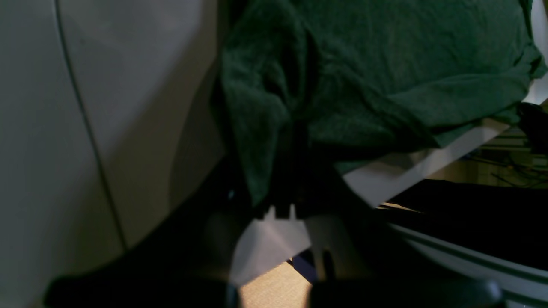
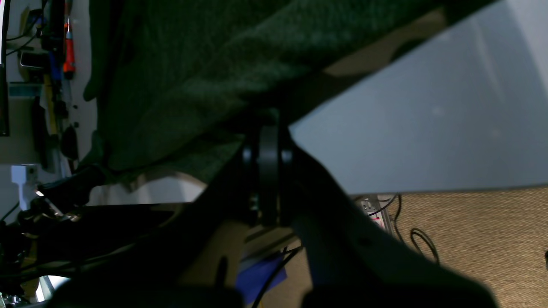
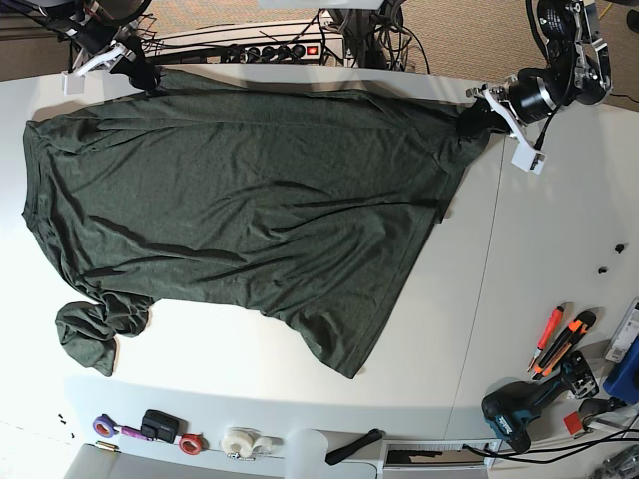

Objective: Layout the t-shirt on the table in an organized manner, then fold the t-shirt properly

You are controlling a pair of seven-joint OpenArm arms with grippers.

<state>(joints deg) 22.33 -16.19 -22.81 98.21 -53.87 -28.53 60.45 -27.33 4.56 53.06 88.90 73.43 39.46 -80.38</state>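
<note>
The dark green t-shirt (image 3: 230, 190) lies spread over the white table (image 3: 539, 259), with one sleeve bunched at the near left. My left gripper (image 3: 475, 118) sits at the shirt's far right corner by the table's back edge. In the left wrist view its dark fingers (image 1: 274, 179) are shut on a bunched fold of the t-shirt (image 1: 385, 55). My right gripper (image 3: 138, 70) holds the far left corner. In the right wrist view its fingers (image 2: 267, 141) are pressed together on the t-shirt's (image 2: 192, 64) edge.
Orange-handled cutters (image 3: 559, 339) and a drill (image 3: 524, 404) lie at the near right. Tape rolls (image 3: 240, 442) line the near edge. A power strip (image 3: 260, 45) and cables run behind the back edge. A thin seam (image 3: 484, 269) crosses the table right of the shirt.
</note>
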